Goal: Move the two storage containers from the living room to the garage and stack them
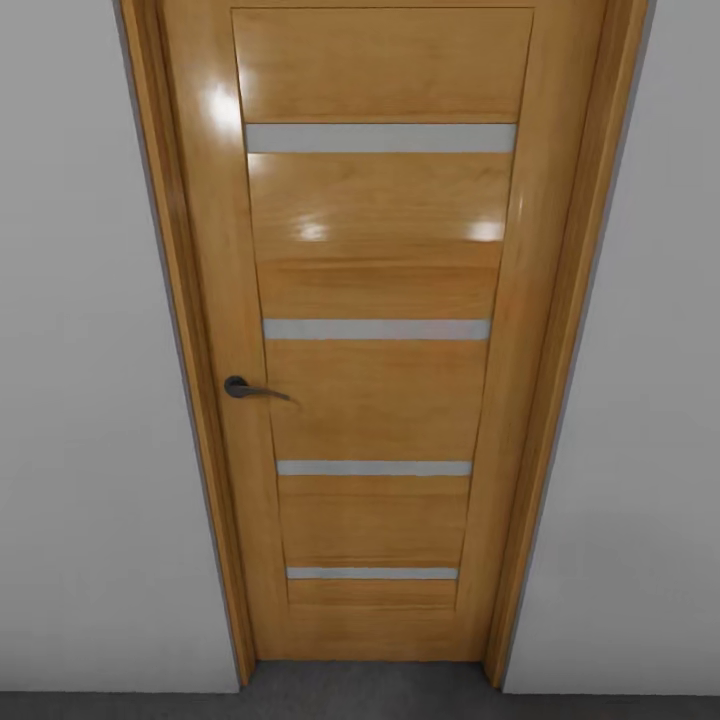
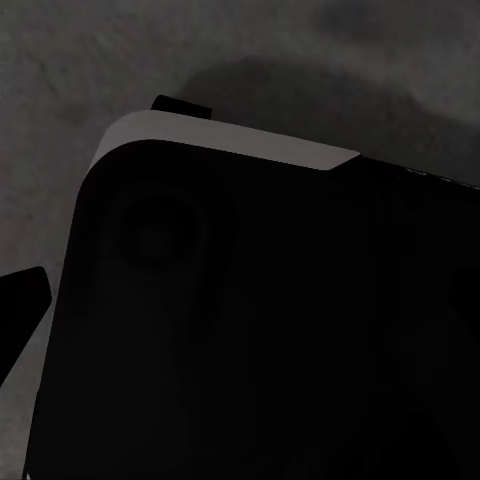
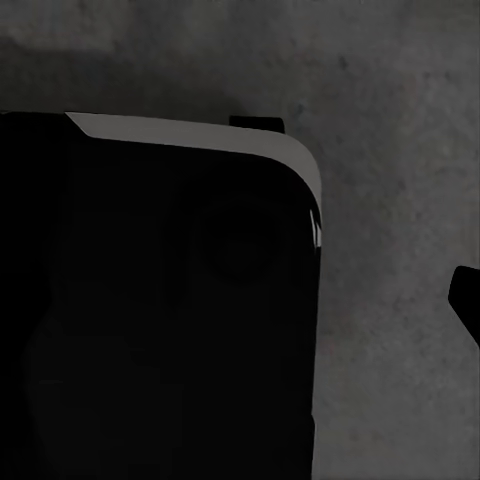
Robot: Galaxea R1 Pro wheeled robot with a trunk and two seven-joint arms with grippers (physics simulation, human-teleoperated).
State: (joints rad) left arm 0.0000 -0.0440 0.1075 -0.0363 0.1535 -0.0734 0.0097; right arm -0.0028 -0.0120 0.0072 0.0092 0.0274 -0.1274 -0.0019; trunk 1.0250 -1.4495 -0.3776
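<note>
A: What faces the robot?

B: A closed wooden door [image 1: 375, 340] with pale horizontal strips, its dark lever handle [image 1: 252, 389] on the left side; grey walls [image 1: 90, 400] flank it; a strip of dark grey floor [image 1: 370, 690] runs along its foot.

A: And the two storage containers?

B: I cannot place them from here; neither orange-red bin appears before the door, so I judge the robot is in transit and must get past this door first.

A: How are the arms posed?

B: Both wrist views look down past a dark, rounded body with a pale edge [image 2: 230, 150], probably the robot's own base, onto rough concrete; so I judge the arms hang low beside it, tucked for travel.

A: The pincers?

B: A dark finger [image 2: 20, 300] shows at the left wrist view's edge, another [image 3: 468, 300] at the right's; wide or narrow, I cannot tell; nothing shows beside them.
</note>
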